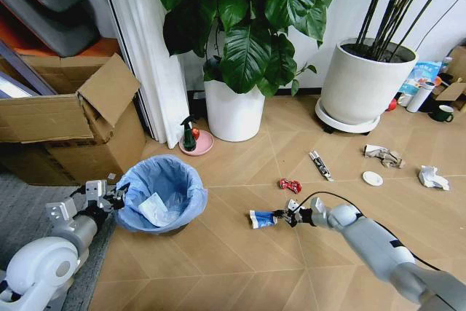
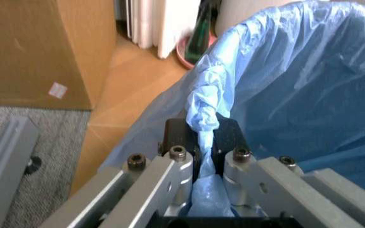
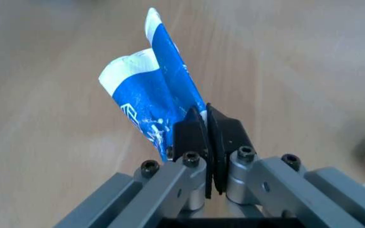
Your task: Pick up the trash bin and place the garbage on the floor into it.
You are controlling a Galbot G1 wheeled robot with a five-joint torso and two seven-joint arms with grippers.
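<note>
Your right gripper (image 3: 206, 137) had its fingers pinched shut on one end of the blue-white wrapper (image 3: 150, 102); the crumpled wrapper's long axis ran straight out beyond the fingertips, just above the wooden floor (image 1: 240, 260). Your left gripper (image 2: 205, 142) was clamped on the trash bin (image 1: 162, 196), its fingers squeezing the crinkled light-blue bag at the rim.

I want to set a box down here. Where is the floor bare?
Bare floor runs along the front, between the trash bin held by the left gripper and the right gripper holding the blue-white wrapper. It is crowded farther right: red scrap, dark tube, white disc, paper wads.
</note>
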